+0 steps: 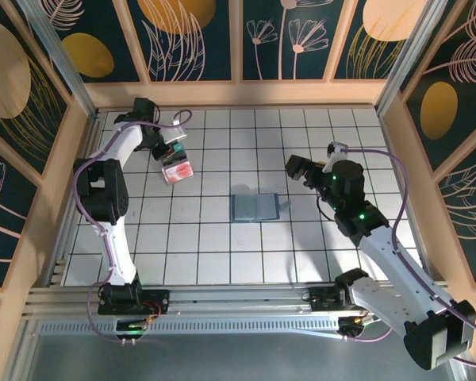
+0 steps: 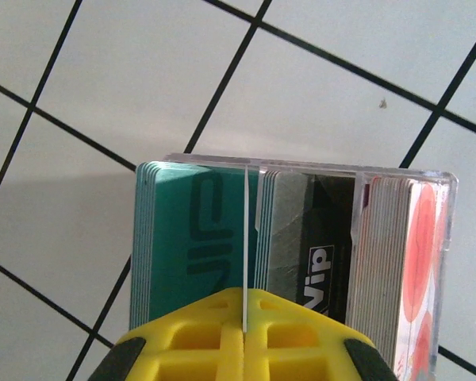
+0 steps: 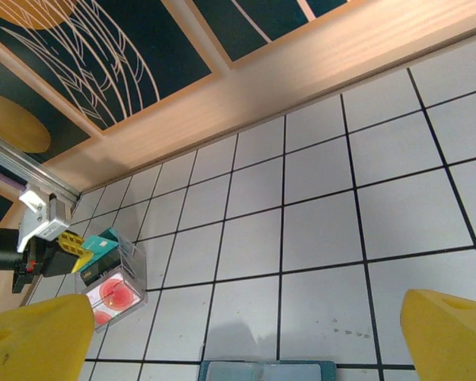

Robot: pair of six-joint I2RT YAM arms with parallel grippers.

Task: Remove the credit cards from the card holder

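The slate-blue card holder (image 1: 255,208) lies open and flat mid-table; its far edge shows in the right wrist view (image 3: 266,371). My left gripper (image 1: 169,146) hangs at the far left over a clear card box (image 1: 177,169). Its yellow fingers (image 2: 293,333) are shut on one credit card (image 2: 244,230), seen edge-on as a thin pale line above the box's teal stack (image 2: 190,238). From the right wrist that card looks teal (image 3: 103,241). My right gripper (image 1: 305,170) hovers open just right of and beyond the card holder, nothing between its yellow fingers (image 3: 40,341).
The clear box (image 2: 357,171) holds upright stacks of teal, grey-black "VIP" (image 2: 321,270) and red-pink cards (image 2: 420,254). A wooden rim (image 3: 301,75) and patterned walls enclose the white tiled table (image 1: 222,254). An aluminium rail (image 1: 222,298) runs along the near edge.
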